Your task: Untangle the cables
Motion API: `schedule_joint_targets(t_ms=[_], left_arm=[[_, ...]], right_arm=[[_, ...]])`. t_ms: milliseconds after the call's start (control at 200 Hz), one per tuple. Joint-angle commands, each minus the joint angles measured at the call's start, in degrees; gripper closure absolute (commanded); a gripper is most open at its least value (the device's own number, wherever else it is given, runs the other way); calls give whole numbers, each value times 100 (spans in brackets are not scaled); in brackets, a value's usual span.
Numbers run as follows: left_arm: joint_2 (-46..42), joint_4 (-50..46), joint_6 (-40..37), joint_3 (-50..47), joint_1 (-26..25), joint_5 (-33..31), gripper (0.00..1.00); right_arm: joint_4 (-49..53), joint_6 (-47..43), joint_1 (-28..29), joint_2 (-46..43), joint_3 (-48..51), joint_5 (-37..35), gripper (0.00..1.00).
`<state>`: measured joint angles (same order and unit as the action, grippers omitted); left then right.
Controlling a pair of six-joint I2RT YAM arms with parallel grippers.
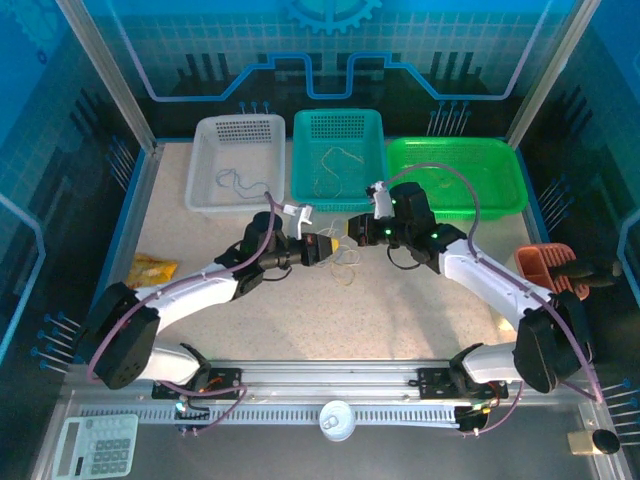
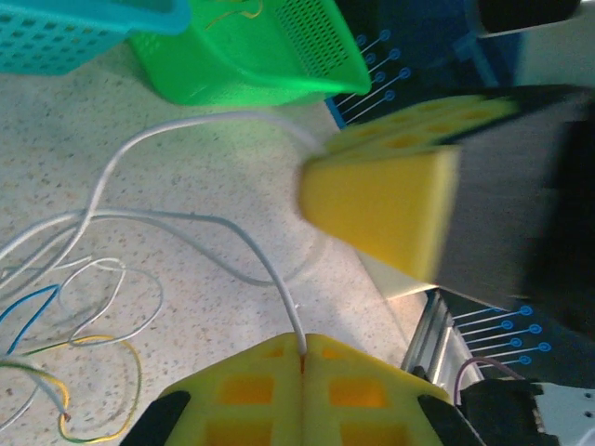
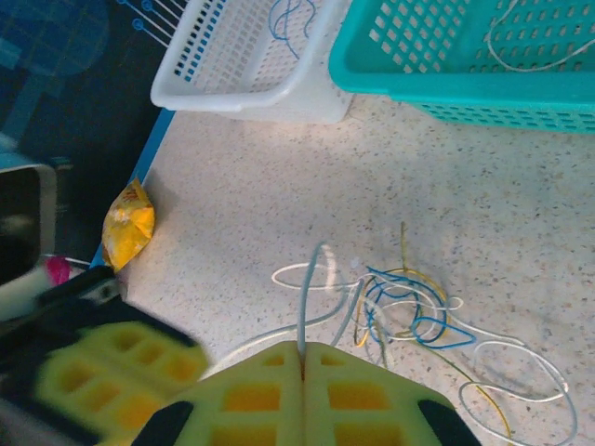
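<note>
While my left gripper [image 2: 302,342] and right gripper [image 3: 302,347] are each shut tight on a pale cable [image 2: 290,311], the tangle [image 3: 409,316] lies on the desk [image 3: 279,186] beside them; next, I judge, the right one opens to let go of its cable, then shuts again.

1. The top view looks down from high behind the arm bases [image 1: 210,378] at frame bottom, over the whole surface [image 1: 300,320].
2. The left wrist view sits close above it, facing the green basket [image 2: 242,56] at upper centre.
3. The right wrist view, equally close, faces the white basket [image 3: 260,98]; both share the cables [image 3: 414,321].
</note>
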<state>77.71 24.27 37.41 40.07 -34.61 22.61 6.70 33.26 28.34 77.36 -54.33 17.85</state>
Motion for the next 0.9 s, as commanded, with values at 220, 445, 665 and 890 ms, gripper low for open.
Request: schedule_joint_targets(t_ms=[220, 445, 665, 890], left_arm=[[-656, -299, 330, 378, -52, 235, 100], [-662, -344, 639, 725, -46, 288, 100], [-705, -274, 966, 1023, -65, 317, 100], [-733, -316, 1108, 1276, -107, 315, 100]], right_arm=[[-289, 69, -266, -178, 227, -178, 51], [-675, -29, -259, -417, 979, -255, 31], [-1428, -161, -150, -364, 1582, -251, 25], [-2318, -410, 189, 30, 1738, -176, 24]])
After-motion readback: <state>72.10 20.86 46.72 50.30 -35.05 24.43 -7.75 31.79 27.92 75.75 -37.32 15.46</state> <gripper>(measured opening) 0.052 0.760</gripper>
